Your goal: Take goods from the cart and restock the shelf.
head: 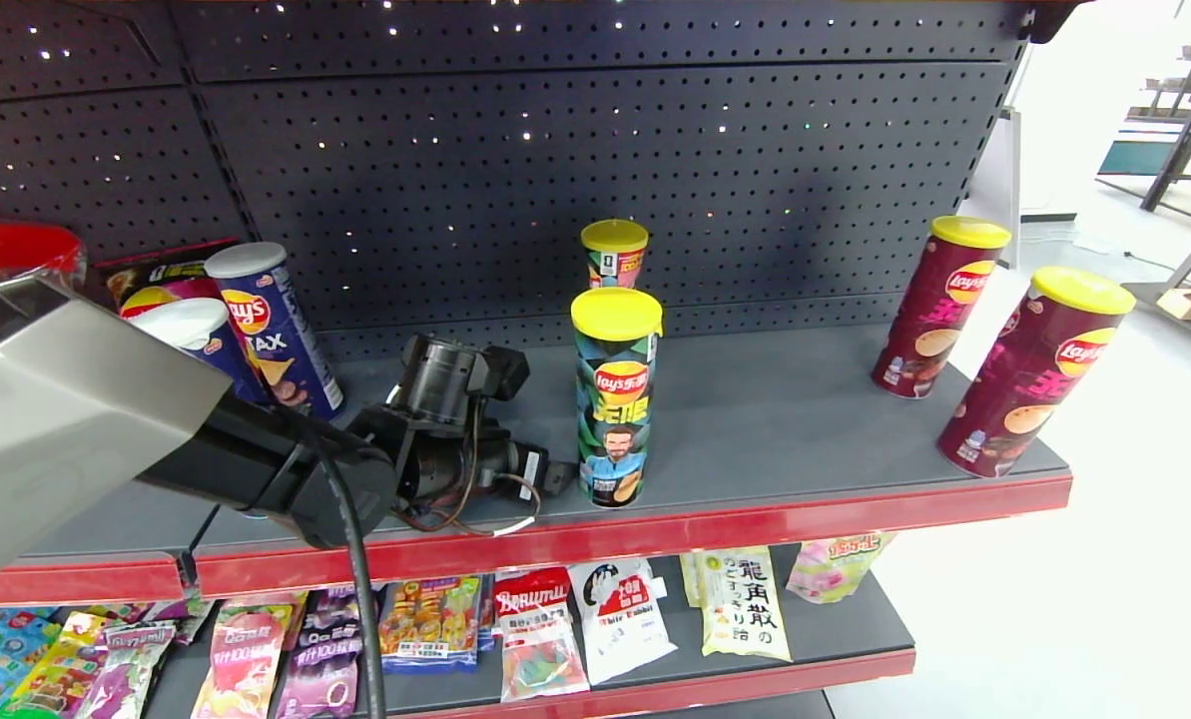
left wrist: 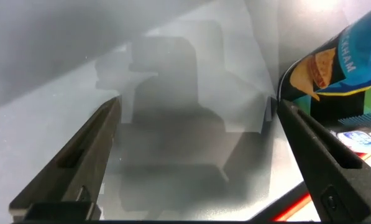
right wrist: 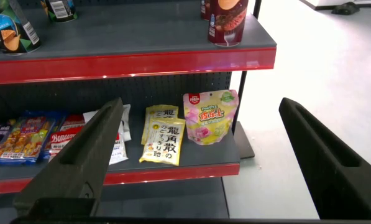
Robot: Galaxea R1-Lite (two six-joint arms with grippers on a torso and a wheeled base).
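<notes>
Head view puts a teal chip can (head: 615, 399) with a yellow lid upright near the front edge of the shelf (head: 785, 419), with a twin (head: 614, 253) behind it. Just beside that front can the left gripper (left wrist: 194, 106) hangs low over the shelf, jaws spread with nothing between them (the can looks set down and released). Counted on the shelf: two teal cans, two maroon cans (head: 939, 305) at the right end and two blue cans (head: 274, 325) at the left. Bare shelf between the groups suggests restocking is partway done, with more to fetch. Lower down, the right gripper (right wrist: 201, 106) faces the lower shelf (right wrist: 173, 175) of snack bags (right wrist: 163, 134), jaws wide apart and empty.
</notes>
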